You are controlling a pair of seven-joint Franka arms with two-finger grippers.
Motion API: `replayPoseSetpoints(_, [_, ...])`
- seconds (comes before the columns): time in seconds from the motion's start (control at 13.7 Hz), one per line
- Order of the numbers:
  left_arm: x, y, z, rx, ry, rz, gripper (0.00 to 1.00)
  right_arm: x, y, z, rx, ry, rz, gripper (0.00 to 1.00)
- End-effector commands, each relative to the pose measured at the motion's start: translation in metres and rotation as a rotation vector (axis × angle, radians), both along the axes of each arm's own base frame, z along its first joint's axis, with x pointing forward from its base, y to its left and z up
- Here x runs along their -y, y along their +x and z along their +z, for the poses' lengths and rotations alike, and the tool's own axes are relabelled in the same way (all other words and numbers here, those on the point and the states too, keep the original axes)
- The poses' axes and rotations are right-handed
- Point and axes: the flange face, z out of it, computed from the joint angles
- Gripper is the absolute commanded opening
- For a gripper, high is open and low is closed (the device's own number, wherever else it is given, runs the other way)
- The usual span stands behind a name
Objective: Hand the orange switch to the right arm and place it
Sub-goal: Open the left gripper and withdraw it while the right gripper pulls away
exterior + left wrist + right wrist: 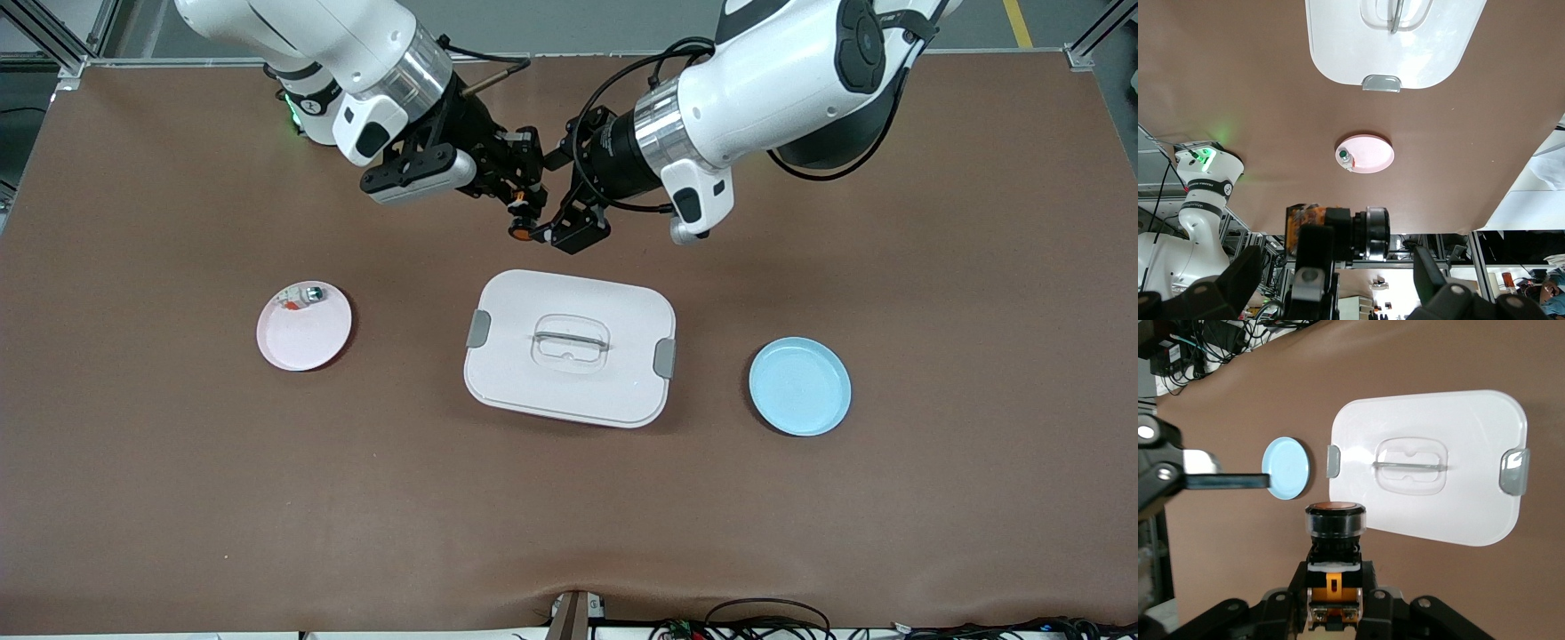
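Pink plate (304, 336) holds a small white-grey part (302, 297).

Box (569, 391) between 2 plates (302, 338) (800, 387); switch (518, 233) over table (178, 489) – part (302, 298) on plate

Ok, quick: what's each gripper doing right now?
Left gripper: open, beside the orange switch, holding nothing.
Right gripper: shut on the orange switch, above the table.

Robotics laboratory: two white arms mounted at a brown-covered table (933, 293), aluminium frame posts (62, 40) at its corners, cable bundles (765, 622) along its camera-side edge.
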Motion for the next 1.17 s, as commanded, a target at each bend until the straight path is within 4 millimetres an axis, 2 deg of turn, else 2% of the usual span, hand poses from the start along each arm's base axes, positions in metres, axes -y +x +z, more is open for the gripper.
replayPoseSetpoints(0.0, [-0.018,0.006,0.012,0.003,0.000,0.003,1.00,0.004,0.005,-0.003,0.065,-0.076,0.126,0.00])
replayPoseSetpoints(0.15, [-0.037,0.005,0.027,0.038,0.006,-0.037,1.00,0.020,0.011,-0.008,0.067,-0.118,0.217,0.00])
replayPoseSetpoints(0.22, [-0.039,0.002,0.032,0.052,0.010,-0.050,1.00,0.029,0.015,-0.009,0.060,-0.131,0.237,0.00])
replayPoseSetpoints(0.44, [-0.047,0.005,0.032,0.075,0.053,-0.059,1.00,0.061,0.024,-0.017,0.036,-0.194,0.379,0.00])
replayPoseSetpoints(0.66, [-0.055,0.002,0.022,0.091,0.187,-0.111,1.00,0.097,0.032,-0.022,0.033,-0.250,0.538,0.00])
replayPoseSetpoints(0.8, [-0.065,0.000,0.026,0.119,0.247,-0.123,1.00,0.112,0.030,-0.023,0.035,-0.332,0.636,0.00])
replayPoseSetpoints(0.95, [-0.082,0.004,0.025,0.169,0.300,-0.202,1.00,0.136,0.036,-0.026,0.045,-0.363,0.758,0.00])
replayPoseSetpoints(1.09, [-0.089,-0.001,0.026,0.219,0.341,-0.317,1.00,0.165,0.044,-0.028,0.065,-0.363,0.866,0.00])
